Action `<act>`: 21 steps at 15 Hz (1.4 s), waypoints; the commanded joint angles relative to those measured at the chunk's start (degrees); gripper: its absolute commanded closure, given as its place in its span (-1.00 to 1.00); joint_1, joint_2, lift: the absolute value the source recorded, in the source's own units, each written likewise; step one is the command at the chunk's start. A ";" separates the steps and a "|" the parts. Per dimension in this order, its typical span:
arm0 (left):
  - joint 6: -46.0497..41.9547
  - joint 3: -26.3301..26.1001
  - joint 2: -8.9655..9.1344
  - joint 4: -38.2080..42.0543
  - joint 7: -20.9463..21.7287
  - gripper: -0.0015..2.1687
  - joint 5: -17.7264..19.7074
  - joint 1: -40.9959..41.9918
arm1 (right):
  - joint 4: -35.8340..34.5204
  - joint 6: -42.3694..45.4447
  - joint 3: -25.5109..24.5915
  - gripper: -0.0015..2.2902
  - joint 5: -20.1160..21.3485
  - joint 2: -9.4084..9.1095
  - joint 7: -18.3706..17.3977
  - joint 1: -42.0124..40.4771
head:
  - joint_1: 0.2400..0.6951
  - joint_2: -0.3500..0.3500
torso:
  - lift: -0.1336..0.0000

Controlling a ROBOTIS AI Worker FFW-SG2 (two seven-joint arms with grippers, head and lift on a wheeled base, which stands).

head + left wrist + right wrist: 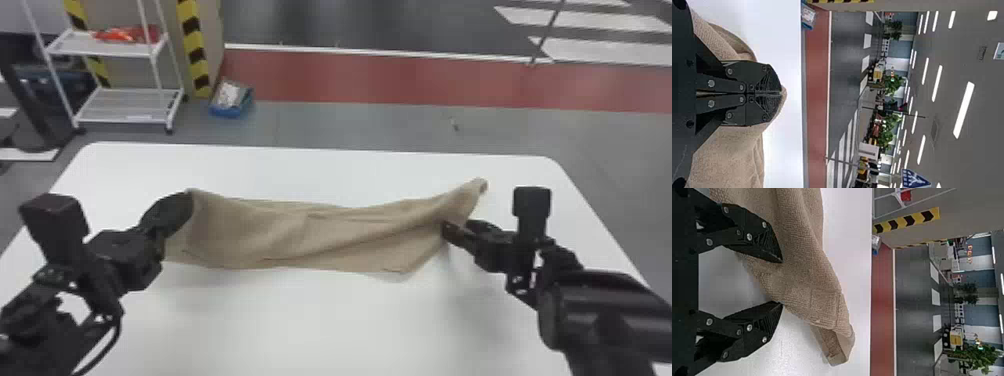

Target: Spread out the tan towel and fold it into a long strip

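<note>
Plainly, the left claw is pressed together, pinching the tan towel; the left wrist view shows its fingers meeting, cloth peeking past their tips. The right claw is spread, and the right wrist view reveals the gap between its fingers, with the towel's rumpled end beyond. The head view gives the towel's long, creased run across the white table; farther out, the left wrist view adds plants.
</note>
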State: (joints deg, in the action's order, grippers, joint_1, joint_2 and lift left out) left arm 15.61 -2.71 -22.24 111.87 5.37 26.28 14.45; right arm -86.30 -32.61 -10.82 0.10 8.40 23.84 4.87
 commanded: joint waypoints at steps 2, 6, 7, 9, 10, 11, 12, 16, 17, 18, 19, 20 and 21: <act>0.18 0.33 0.00 0.54 -0.10 0.58 0.00 0.06 | -4.58 -0.75 -1.13 0.71 -2.12 0.04 1.65 -2.23 | 1.00 -0.26 | -0.86; 0.70 0.86 0.00 3.70 -0.19 0.58 0.09 0.58 | -15.92 -8.30 -3.68 0.71 -7.66 0.21 3.05 -5.40 | 1.00 -0.24 | -0.86; 1.41 2.00 -0.18 5.81 -0.27 0.58 0.00 1.55 | -19.52 -10.94 -5.17 0.71 -10.12 0.39 3.58 -6.36 | 1.00 -0.24 | -0.86; 3.69 4.03 -0.35 11.44 -0.63 0.58 0.18 3.13 | -26.37 -16.92 -8.60 0.71 -15.04 0.56 4.20 -7.33 | 1.00 -0.25 | -0.86; 4.92 4.99 -0.35 14.07 -0.71 0.58 0.62 3.48 | -29.63 -19.73 -10.97 0.71 -18.03 0.92 4.20 -7.95 | 1.00 -0.25 | -0.86; 7.21 6.31 -0.35 16.62 -0.71 0.58 1.14 4.10 | -32.70 -20.78 -13.52 0.71 -21.63 1.00 4.28 -8.39 | 1.00 -0.26 | -0.86; 8.26 7.10 -0.35 18.56 -0.71 0.58 1.76 4.63 | -34.28 -22.37 -15.63 0.71 -24.53 1.00 4.28 -8.65 | 1.00 -0.28 | -0.86; 27.60 16.86 -0.35 27.79 1.66 0.58 9.84 8.85 | -36.92 -26.41 -27.94 0.71 -35.69 1.00 4.11 -10.14 | 0.93 -0.38 | -0.86; 33.40 19.58 -0.35 29.37 4.03 0.58 11.60 9.28 | -37.01 -28.52 -30.57 0.71 -37.71 1.09 4.02 -10.41 | 0.94 -0.41 | -0.86; 36.39 20.37 -0.35 30.86 4.30 0.58 11.25 9.46 | -37.01 -28.87 -30.93 0.71 -37.63 2.23 3.58 -10.67 | 0.99 -0.45 | -0.86; 37.44 20.20 -0.35 31.30 4.47 0.58 10.55 9.46 | -36.57 -32.91 -30.05 0.70 -36.13 3.90 2.44 -9.88 | 1.00 -0.50 | -0.86; 37.44 19.05 -0.18 30.77 4.56 0.58 8.79 8.93 | -34.72 -36.78 -27.32 0.70 -32.35 4.34 1.12 -8.91 | 1.00 -0.58 | -0.86; 37.44 15.89 0.18 29.28 4.91 0.58 5.36 7.53 | -31.74 -38.36 -23.63 0.70 -28.13 4.43 0.86 -6.80 | 1.00 -0.59 | -0.86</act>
State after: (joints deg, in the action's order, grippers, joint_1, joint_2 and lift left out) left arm 52.69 16.27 -22.45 142.51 10.05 35.35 23.37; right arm -121.39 -67.43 -38.86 -33.38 12.29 25.01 -4.24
